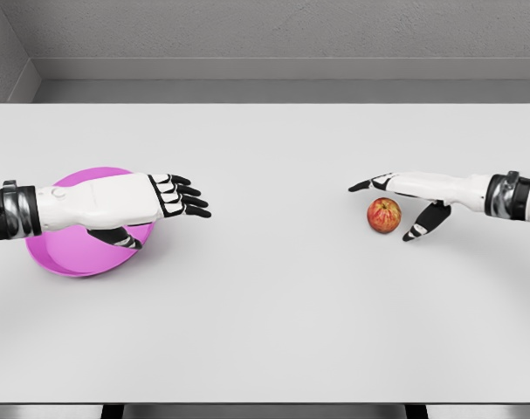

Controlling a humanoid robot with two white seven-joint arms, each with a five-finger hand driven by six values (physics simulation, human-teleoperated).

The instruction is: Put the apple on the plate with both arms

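apple (384, 215) at 3 o'clock on counter (273, 323) | small, firm, smooth, may roll; grip round its middle | right hand (410, 208) released, straddling it | left hand (164, 199) released over plate (59, 260) at 9 o'clock

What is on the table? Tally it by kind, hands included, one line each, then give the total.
Apple: 1
Plate, pink: 1
Robot hands: 2, the left hand over the plate, the right hand open around the apple
Total: 4
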